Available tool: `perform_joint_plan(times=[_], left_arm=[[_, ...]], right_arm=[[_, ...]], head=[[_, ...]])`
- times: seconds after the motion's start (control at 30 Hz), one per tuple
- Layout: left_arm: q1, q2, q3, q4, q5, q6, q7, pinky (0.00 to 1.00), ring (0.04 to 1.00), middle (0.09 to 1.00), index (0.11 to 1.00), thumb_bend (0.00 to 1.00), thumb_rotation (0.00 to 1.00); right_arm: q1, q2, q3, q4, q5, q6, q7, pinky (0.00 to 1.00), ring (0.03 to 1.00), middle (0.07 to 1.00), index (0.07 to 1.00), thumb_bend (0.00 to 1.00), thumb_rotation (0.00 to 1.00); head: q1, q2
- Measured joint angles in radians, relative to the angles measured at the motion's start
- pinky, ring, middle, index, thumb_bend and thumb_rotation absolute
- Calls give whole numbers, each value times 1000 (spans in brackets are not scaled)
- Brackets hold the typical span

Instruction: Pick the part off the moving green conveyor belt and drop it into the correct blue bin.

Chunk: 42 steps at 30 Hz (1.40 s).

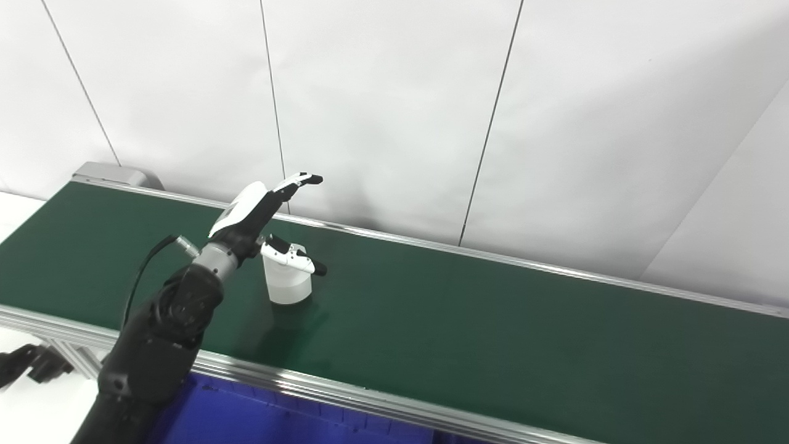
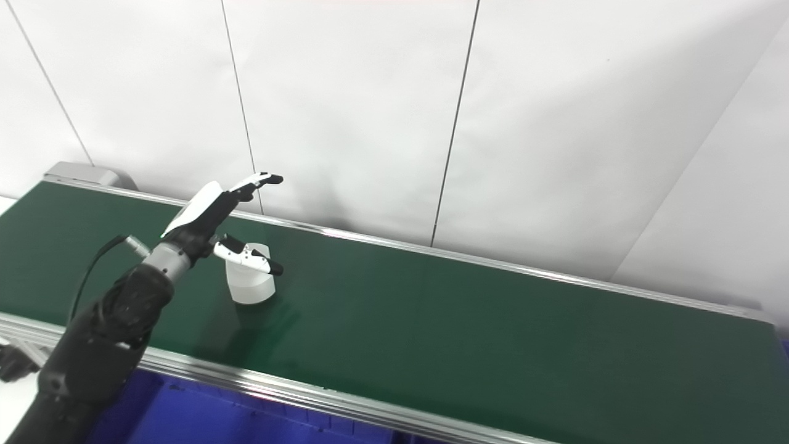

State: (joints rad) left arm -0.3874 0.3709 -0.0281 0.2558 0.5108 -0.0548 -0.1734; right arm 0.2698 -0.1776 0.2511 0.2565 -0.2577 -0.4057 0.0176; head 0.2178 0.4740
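Observation:
A white cylindrical part (image 1: pixel 288 285) stands upright on the green conveyor belt (image 1: pixel 468 314), left of the middle; it also shows in the right eye view (image 2: pixel 249 283). My left hand (image 1: pixel 266 217) is open, just left of and above the part. Its fingers (image 1: pixel 298 181) stretch out above and beyond the part, and its thumb (image 1: pixel 293 258) lies across the part's top front. The hand is not closed on the part. My right hand is not in view.
A blue bin (image 1: pixel 259 416) lies below the belt's near aluminium rail (image 1: pixel 345 394). A white panelled wall (image 1: pixel 394 111) runs behind the belt. The belt's left end has a grey housing (image 1: pixel 117 174).

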Motion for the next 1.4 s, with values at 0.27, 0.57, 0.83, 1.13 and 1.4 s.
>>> perform_joint_plan(times=[0.27,0.57,0.83,1.13,1.4], left_arm=[[-73,14,-126,153,106,55,8,1000,1000,1000,903,928,152],[-108,14,-201,168,60,134,-124,1000,1000,1000,925,956,143],[-124,62,-296,95,75,320,-298,810,971,1000,886,851,2],[-198,95,-393,42,82,454,-486,528,625,691,737,687,0],[-166,93,-405,-10,109,462,-415,390,435,521,495,502,0]], right_arm=[[1,-4,1,-2,17,0,9,699,738,726,815,801,199],[6,-4,2,-11,19,0,11,703,730,722,812,793,182],[7,-3,1,-11,20,0,10,705,726,718,813,785,186],[3,-2,0,-10,18,-1,11,718,737,721,822,775,223],[2,-1,-3,-10,21,-1,11,708,740,720,820,770,217]], head=[[3,8],[-2,17],[0,18],[0,21],[-3,26]])
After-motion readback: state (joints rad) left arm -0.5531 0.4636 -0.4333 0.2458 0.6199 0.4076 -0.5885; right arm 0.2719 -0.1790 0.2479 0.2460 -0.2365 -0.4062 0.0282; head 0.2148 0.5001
